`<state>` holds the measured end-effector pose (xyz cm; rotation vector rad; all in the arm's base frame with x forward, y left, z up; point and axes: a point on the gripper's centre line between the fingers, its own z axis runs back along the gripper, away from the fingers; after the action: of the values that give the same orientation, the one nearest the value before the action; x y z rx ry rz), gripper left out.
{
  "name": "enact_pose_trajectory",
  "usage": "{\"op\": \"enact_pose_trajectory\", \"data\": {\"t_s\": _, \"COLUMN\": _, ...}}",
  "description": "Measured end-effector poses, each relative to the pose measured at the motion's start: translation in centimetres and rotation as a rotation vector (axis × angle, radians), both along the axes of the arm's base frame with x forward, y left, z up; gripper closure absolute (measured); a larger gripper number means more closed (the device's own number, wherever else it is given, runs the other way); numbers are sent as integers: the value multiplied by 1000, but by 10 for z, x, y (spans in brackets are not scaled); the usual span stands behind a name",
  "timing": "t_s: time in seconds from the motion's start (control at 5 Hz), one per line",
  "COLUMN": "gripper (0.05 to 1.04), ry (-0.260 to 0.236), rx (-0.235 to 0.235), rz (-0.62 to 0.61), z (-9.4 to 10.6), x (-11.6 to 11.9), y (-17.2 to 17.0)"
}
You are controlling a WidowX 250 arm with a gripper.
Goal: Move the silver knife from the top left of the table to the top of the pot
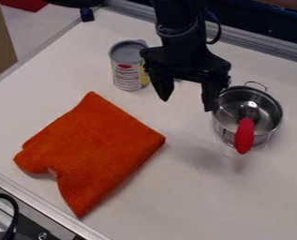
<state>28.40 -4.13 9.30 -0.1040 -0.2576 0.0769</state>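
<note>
The black gripper (186, 104) hangs near the upper middle of the table, its two fingers spread apart with nothing between them. Just right of it stands a silver metal pot (224, 132), with one finger near the pot's left rim. Inside the pot rests a utensil with a shiny silver end, and its red handle (244, 136) leans out over the near rim. Part of the table behind the gripper is hidden by the arm.
A grey-topped can (127, 74) stands close to the gripper's left. An orange cloth (91, 152) covers much of the table's left half. Metal rails run along the white table's (200, 206) edges. A small dark blue object (86, 14) sits at the top left.
</note>
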Motion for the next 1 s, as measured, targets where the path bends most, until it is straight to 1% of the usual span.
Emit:
{"op": "enact_pose_trajectory", "data": {"t_s": 0.2, "gripper": 83, "ry": 27, "rx": 1, "rz": 9, "z": -8, "x": -2, "y": 0}}
{"op": "enact_pose_trajectory", "data": {"t_s": 0.4, "gripper": 83, "ry": 13, "rx": 22, "rz": 109, "z": -22, "x": 20, "y": 6}}
{"op": "enact_pose_trajectory", "data": {"t_s": 0.6, "gripper": 83, "ry": -13, "rx": 18, "rz": 191, "z": -24, "x": 43, "y": 7}}
{"op": "enact_pose_trajectory", "data": {"t_s": 0.8, "gripper": 83, "ry": -43, "rx": -20, "rz": 382, "z": -23, "x": 69, "y": 16}}
{"op": "enact_pose_trajectory", "data": {"t_s": 1.0, "gripper": 83, "ry": -81, "rx": -48, "rz": 609, "z": -23, "x": 98, "y": 24}}
